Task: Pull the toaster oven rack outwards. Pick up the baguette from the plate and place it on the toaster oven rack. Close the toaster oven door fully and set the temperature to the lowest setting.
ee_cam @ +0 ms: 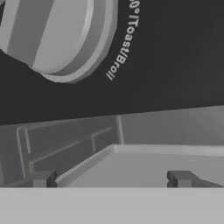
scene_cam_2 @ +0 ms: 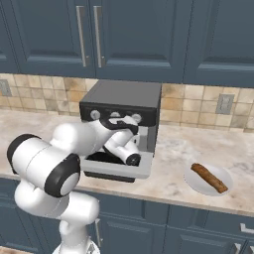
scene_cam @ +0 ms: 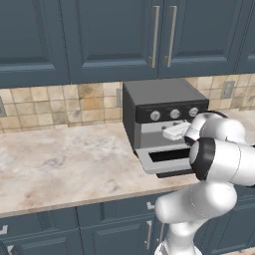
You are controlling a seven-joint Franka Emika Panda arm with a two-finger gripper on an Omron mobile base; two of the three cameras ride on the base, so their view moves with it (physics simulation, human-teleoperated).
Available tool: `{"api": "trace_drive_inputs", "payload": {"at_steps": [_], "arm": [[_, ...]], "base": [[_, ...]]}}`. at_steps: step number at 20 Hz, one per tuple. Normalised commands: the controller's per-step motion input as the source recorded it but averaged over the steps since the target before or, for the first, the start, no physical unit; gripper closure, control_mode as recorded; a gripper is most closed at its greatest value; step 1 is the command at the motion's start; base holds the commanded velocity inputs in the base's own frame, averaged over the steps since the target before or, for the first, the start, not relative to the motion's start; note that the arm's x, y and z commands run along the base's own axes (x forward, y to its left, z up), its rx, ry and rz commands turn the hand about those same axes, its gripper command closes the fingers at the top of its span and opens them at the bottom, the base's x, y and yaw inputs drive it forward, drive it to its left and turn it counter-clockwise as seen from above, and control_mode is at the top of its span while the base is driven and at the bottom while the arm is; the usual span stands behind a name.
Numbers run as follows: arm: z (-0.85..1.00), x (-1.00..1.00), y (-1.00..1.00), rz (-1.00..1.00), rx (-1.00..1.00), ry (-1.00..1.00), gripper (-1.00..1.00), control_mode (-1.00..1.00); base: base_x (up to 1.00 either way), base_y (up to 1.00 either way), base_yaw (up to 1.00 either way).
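Toaster oven [scene_cam: 164,117] on counter [scene_cam: 60,164] against the backsplash, door [scene_cam: 167,160] dropped open. Gripper [ee_cam: 111,179] right at the oven front, below a silver knob [ee_cam: 57,35], fingers spread, holding nothing. Arm bent in from below, forearm reaching level. Baguette [scene_cam_2: 209,177] on plate [scene_cam_2: 194,184], well right of oven.

the arm's white elbow covers the right end of the open toaster oven door [scene_cam: 162,158] from the left, its forearm hides much of the oven's opening from the right, and up close a silver knob [ee_cam: 52,35] runs past the top-left edge.
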Motion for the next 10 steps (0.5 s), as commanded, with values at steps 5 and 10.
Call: {"api": "trace_drive_inputs", "payload": {"at_steps": [5,10], "arm": [[-0.05,0.06,0.00,-0.05,-0.02,0.00,-1.00,-1.00],[-0.01,0.07,0.00,-0.05,0.00,0.00,-1.00,-1.00]], "base": [[0.00,0.00,0.00],[0.00,0.00,0.00]]}}
